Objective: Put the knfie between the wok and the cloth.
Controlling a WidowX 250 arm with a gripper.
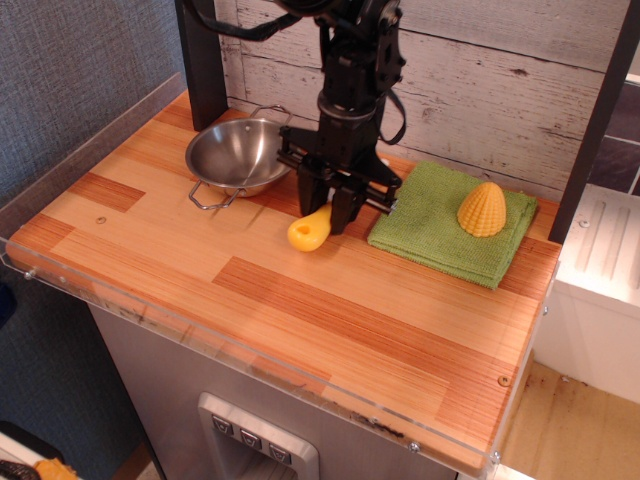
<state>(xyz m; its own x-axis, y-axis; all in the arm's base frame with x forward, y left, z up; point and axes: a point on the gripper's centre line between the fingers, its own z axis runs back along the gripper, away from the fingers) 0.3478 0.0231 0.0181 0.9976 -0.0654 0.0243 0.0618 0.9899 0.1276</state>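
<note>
The knife (pixel 309 231) shows as a chunky yellow handle with a hole; its blade end is hidden between my fingers. My gripper (pixel 325 212) points straight down and is shut on the knife's upper end, holding it at or just above the wooden tabletop (pixel 300 310). The knife sits in the gap between the shiny steel wok (pixel 238 153) on its left and the folded green cloth (pixel 445 222) on its right. The wok stands upright and empty with wire loop handles.
A yellow ribbed corn toy (pixel 482 208) lies on the cloth's far right part. A dark post (pixel 203 60) stands behind the wok, another (pixel 595 120) at the right edge. A clear plastic rim (pixel 200 335) lines the front edge. A plank wall runs behind.
</note>
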